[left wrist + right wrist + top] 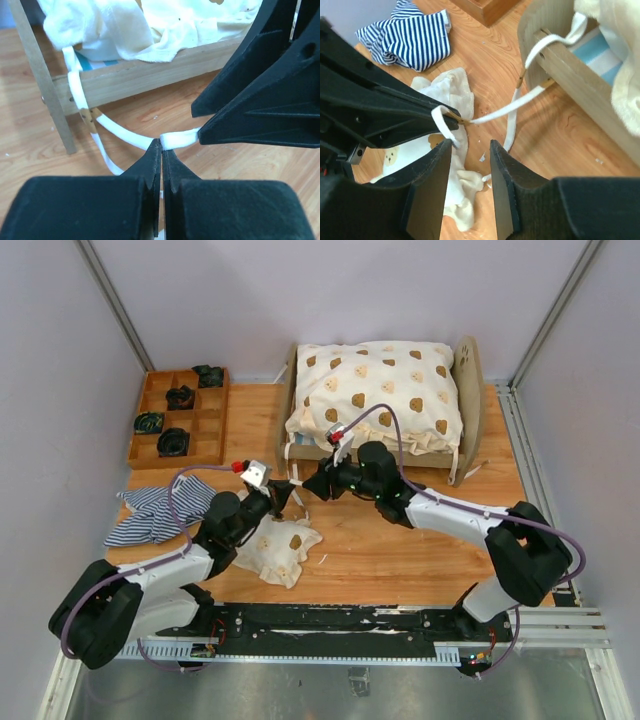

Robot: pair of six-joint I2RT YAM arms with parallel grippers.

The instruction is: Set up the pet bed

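**Plywood pet bed (150,74) tied by a white strap (117,132)**

Pale wood frames the bed at the far middle of the tabletop (400,540), its rounded end board (468,380) on the right. A cream bear-print quilt (385,385) is heaped over it, with a sliver of blue-and-white striped mattress (600,52) showing beneath. The strap runs from the near left corner to the left pincer (161,145), which is clamped on it. The right pincer (470,147) has its fingers apart, just beside the strap.

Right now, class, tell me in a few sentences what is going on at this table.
The left gripper is shut on the end of a white strap that runs from the corner of the pet bed. The bear-print quilt lies on the bed. The right gripper is open beside the strap and holds nothing.
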